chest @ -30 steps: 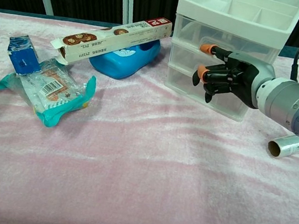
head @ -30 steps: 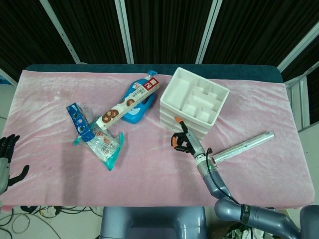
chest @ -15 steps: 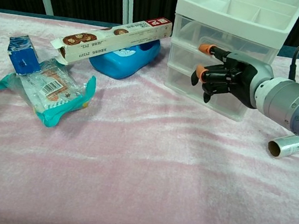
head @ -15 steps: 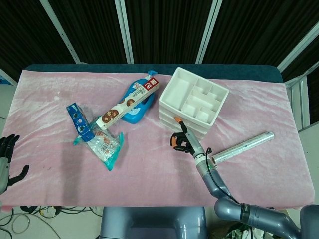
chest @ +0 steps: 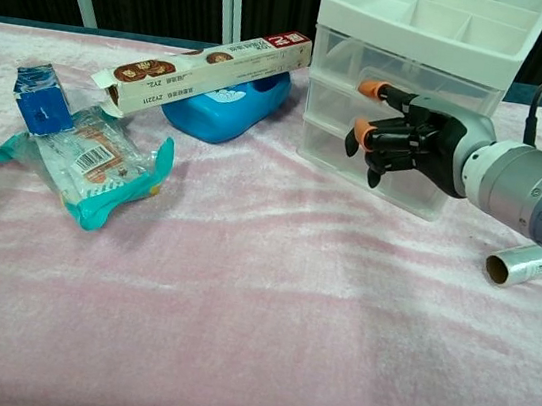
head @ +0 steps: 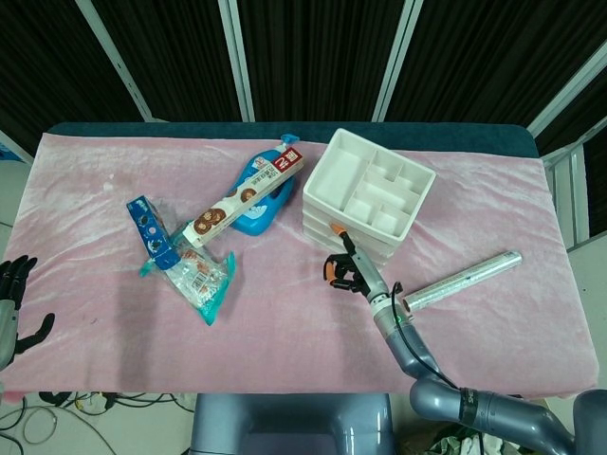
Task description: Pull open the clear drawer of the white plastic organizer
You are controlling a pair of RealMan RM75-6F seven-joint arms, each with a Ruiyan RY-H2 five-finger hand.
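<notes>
The white plastic organizer (head: 368,194) (chest: 427,23) stands at the back right of the pink cloth, with a compartment tray on top and clear drawers stacked below. My right hand (chest: 411,142) (head: 346,267) is at its front face. The dark, orange-tipped fingers curl onto the front of the middle clear drawer (chest: 331,95), which sits flush with the others. My left hand (head: 14,303) hangs off the table's near left corner, fingers apart and holding nothing.
A silver foil tube (chest: 530,265) (head: 460,281) lies just right of my right forearm. To the left of the organizer are a long cookie box (chest: 209,68) on a blue bottle (chest: 229,106), a small blue carton (chest: 41,100) and a teal snack bag (chest: 95,163).
My right hand has edged slightly left along the drawer front, and the organizer has shifted a little left with it. The left hand has not moved.
</notes>
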